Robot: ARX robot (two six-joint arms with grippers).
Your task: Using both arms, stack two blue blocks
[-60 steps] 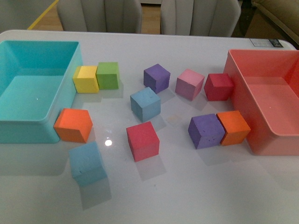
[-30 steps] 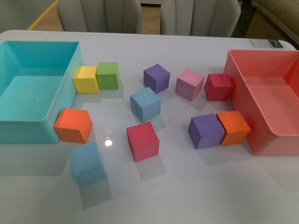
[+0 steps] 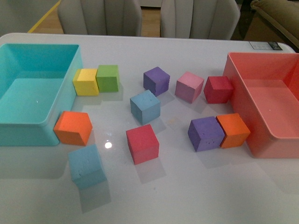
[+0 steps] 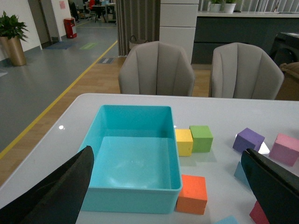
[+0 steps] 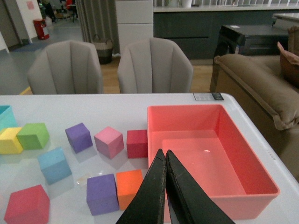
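Two light blue blocks lie apart on the white table. One blue block [image 3: 145,106] sits near the middle, and the other blue block [image 3: 87,165] sits near the front left. Neither arm shows in the front view. In the left wrist view my left gripper [image 4: 167,151] is open and empty above the near side of the turquoise bin, and a corner of a blue block [image 4: 239,173] shows beside one finger [image 4: 275,186]. In the right wrist view my right gripper [image 5: 163,152] is shut and empty, in front of the red bin. The middle blue block [image 5: 54,164] lies off to its side.
A turquoise bin [image 3: 51,122] stands at the left and a coral-red bin [image 3: 237,95] at the right. Around the blue blocks lie an orange cube [image 3: 73,127], a yellow cube [image 3: 86,81], a green cube [image 3: 108,77], a red cube [image 3: 142,143] and purple cubes [image 3: 205,133]. Chairs stand behind the table.
The whole front view has shifted slightly; the blocks keep their places relative to one another. No arm has come into that view.
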